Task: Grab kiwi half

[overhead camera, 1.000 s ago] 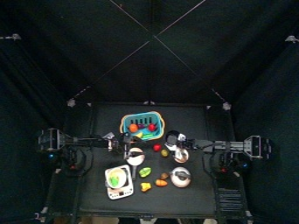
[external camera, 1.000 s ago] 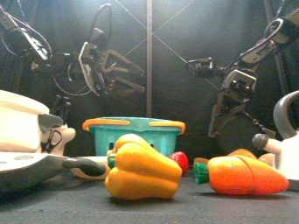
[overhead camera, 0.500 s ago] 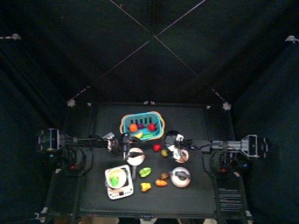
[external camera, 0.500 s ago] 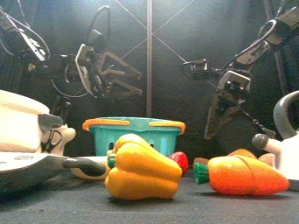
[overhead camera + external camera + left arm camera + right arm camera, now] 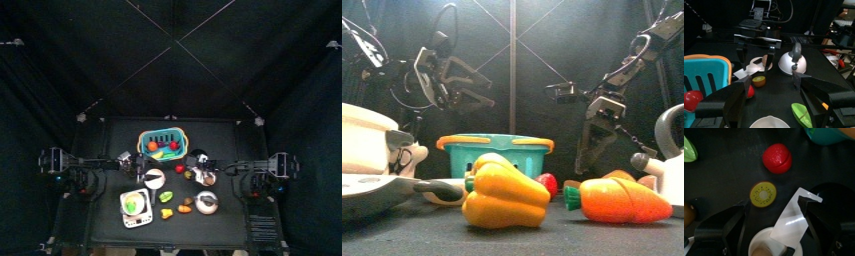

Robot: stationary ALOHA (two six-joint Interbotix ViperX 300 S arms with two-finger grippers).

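The kiwi half [image 5: 764,194] lies cut face up on the black counter [image 5: 724,173], bare and untouched, its green flesh and pale core ringed with dark seeds plain in the right wrist view. From it, a red round fruit [image 5: 777,157] sits close by at about one o'clock in that view, apart from it. A white knife blade [image 5: 796,218] runs from beside the kiwi half at about four o'clock down onto a pale cup [image 5: 769,244], and a sliver of a green thing [image 5: 689,149] shows at about ten o'clock. The right gripper [image 5: 774,235] hangs above the kiwi half with its fingers spread wide apart, holding nothing. In the left wrist view the kiwi half [image 5: 759,80] shows as a small green and brown piece near the counter's middle, between a teal basket [image 5: 707,75] and a white kettle [image 5: 792,61], with the right arm [image 5: 759,30] standing over it behind. The left gripper [image 5: 771,102] is well back from the kiwi half, its fingers apart and empty, with a white bowl [image 5: 771,121] and a green pepper piece [image 5: 802,114] just below it. From the top, the basket [image 5: 163,140] sits at the counter's twelve o'clock side. From the front, a yellow pepper [image 5: 505,195] and an orange carrot [image 5: 619,200] stand nearest the camera, hiding the kiwi half.
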